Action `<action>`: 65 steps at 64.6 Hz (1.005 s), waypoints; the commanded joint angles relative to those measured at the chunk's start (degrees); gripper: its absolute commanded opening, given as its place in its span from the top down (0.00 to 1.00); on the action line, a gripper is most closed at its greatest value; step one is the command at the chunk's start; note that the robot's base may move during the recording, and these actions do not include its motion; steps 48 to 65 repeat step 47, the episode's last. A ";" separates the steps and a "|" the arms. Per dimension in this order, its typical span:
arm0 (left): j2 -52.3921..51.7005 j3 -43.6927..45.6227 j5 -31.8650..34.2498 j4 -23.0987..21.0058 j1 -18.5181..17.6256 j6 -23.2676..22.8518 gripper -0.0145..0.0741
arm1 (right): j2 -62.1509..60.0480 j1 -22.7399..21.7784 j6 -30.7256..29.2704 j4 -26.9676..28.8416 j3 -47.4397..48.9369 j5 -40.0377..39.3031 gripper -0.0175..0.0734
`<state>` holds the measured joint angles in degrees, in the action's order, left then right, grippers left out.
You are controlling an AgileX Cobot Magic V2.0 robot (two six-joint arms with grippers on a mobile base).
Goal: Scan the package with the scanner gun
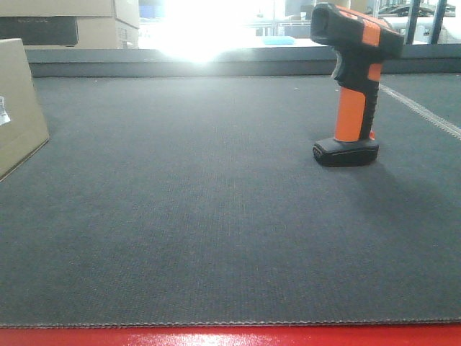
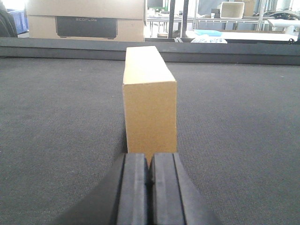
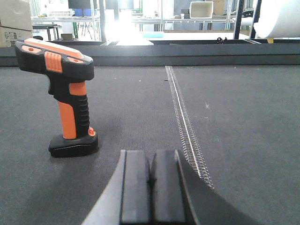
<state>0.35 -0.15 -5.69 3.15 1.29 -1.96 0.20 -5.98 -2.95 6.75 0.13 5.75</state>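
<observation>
An orange and black scanner gun (image 1: 352,79) stands upright on its base on the dark belt at the right; it also shows at the left of the right wrist view (image 3: 65,93). A brown cardboard package (image 2: 149,98) stands end-on straight ahead of my left gripper (image 2: 150,161), and its corner shows at the left edge of the front view (image 1: 18,108). My left gripper is shut and empty, just short of the package. My right gripper (image 3: 151,159) is shut and empty, to the right of the scanner and nearer the camera.
The dark belt (image 1: 216,216) has a red front edge (image 1: 230,337). A metal seam (image 3: 185,126) runs along the belt beside my right gripper. A raised rail (image 1: 180,61) bounds the far side. Large boxes (image 2: 84,21) stand behind it.
</observation>
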 commanded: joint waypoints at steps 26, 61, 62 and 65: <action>-0.35 0.15 1.09 0.26 0.19 -0.37 0.96 | -0.20 -0.21 -0.02 -0.44 -0.13 -1.54 0.98; -0.35 0.15 1.09 0.26 0.19 -0.37 0.96 | -0.20 -0.21 -0.02 -0.44 -0.13 -1.54 0.98; -0.35 0.15 1.09 0.26 0.19 -0.37 0.96 | -0.20 -0.21 -0.02 -0.44 -0.13 -1.54 0.98; -0.35 0.15 1.09 0.26 0.19 -0.37 0.96 | -0.20 -0.21 -0.02 -0.44 -0.13 -1.54 0.98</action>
